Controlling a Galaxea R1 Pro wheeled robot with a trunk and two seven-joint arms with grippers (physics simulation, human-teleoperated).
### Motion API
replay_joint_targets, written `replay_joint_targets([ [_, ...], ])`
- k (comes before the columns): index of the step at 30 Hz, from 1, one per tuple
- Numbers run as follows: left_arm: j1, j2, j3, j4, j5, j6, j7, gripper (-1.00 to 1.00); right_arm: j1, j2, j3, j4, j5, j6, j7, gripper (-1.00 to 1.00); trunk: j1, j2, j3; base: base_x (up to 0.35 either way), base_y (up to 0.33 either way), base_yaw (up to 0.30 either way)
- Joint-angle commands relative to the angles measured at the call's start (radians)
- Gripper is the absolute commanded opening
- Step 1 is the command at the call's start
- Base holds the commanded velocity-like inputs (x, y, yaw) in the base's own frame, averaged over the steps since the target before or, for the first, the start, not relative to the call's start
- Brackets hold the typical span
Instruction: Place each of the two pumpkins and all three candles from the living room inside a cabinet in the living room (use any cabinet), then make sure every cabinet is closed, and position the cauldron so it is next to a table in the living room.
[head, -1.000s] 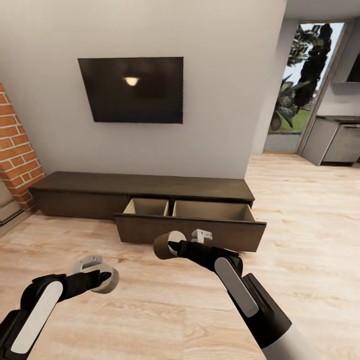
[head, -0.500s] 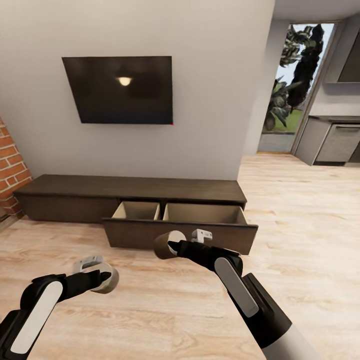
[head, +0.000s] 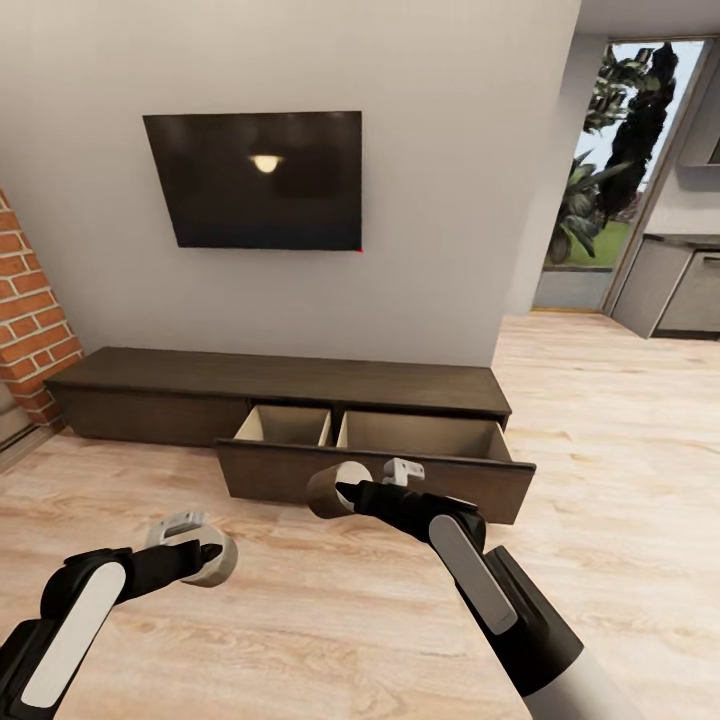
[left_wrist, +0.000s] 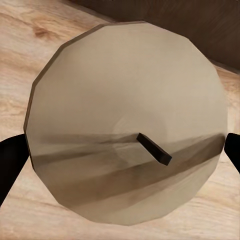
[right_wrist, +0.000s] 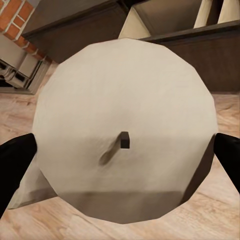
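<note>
The long dark brown cabinet (head: 290, 380) stands against the grey wall under the TV, with its wide drawer (head: 380, 470) pulled out and showing two pale compartments. My right gripper (head: 337, 493) is shut on a tan candle (head: 325, 492) just in front of that drawer; the right wrist view shows the candle (right_wrist: 125, 135) end-on with its short wick. Lower left over the floor, my left gripper (head: 212, 556) is shut on a pale grey candle (head: 218, 560), whose round face is the candle (left_wrist: 127, 130) seen up close in the left wrist view. The pumpkins and cauldron are out of view.
A black TV (head: 255, 178) hangs on the wall above the cabinet. The red brick fireplace (head: 30, 330) rises at the left. At the right a doorway (head: 610, 170) opens toward greenery beside grey kitchen units (head: 680, 290). Light plank floor (head: 330, 620) spreads around both arms.
The whole view has swung, first one way then back, so the cabinet and TV now sit a little right of half a second ago. Both arms hold their candles as before.
</note>
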Motion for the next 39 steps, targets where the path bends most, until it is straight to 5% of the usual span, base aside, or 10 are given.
replay_joint_targets([
  [1, -0.001, 0.0, -0.001, -0.001, 0.01, 0.003, 0.01, -1.0, -0.001, 0.0, 0.001, -0.001, -0.011, 0.001, -0.01, -1.0, -0.004, 0.007, 0.002, 0.007, -0.001, 0.001],
  [18, -0.001, -0.001, -0.005, 0.0, 0.011, 0.003, 0.012, -1.0, -0.001, 0.002, 0.0, -0.005, -0.011, 0.003, -0.025, -1.0, -0.069, 0.126, 0.055, 0.0, 0.0, 0.0],
  [20, -0.001, -0.001, -0.005, 0.0, 0.011, 0.003, 0.013, -1.0, -0.001, 0.001, 0.001, -0.013, -0.011, 0.004, -0.084, -1.0, -0.077, 0.14, 0.062, 0.0, 0.0, 0.0],
  [29, -0.001, -0.001, -0.039, -0.009, -0.011, 0.004, 0.035, -1.0, -0.001, 0.001, 0.003, -0.061, -0.012, 0.061, -0.555, -1.0, -0.111, 0.203, 0.09, 0.0, 0.0, 0.0],
  [36, -0.008, -0.019, -0.076, -0.024, -0.011, 0.007, 0.08, -1.0, -0.001, 0.0, 0.002, -0.096, -0.013, 0.113, -0.626, -1.0, -0.138, 0.252, 0.112, 0.0, 0.0, 0.0],
  [39, -0.024, -0.074, -0.087, -0.028, -0.01, 0.012, 0.157, -1.0, -0.001, 0.0, 0.001, -0.103, -0.013, 0.12, -0.631, -1.0, -0.15, 0.273, 0.121, 0.0, 0.0, 0.0],
])
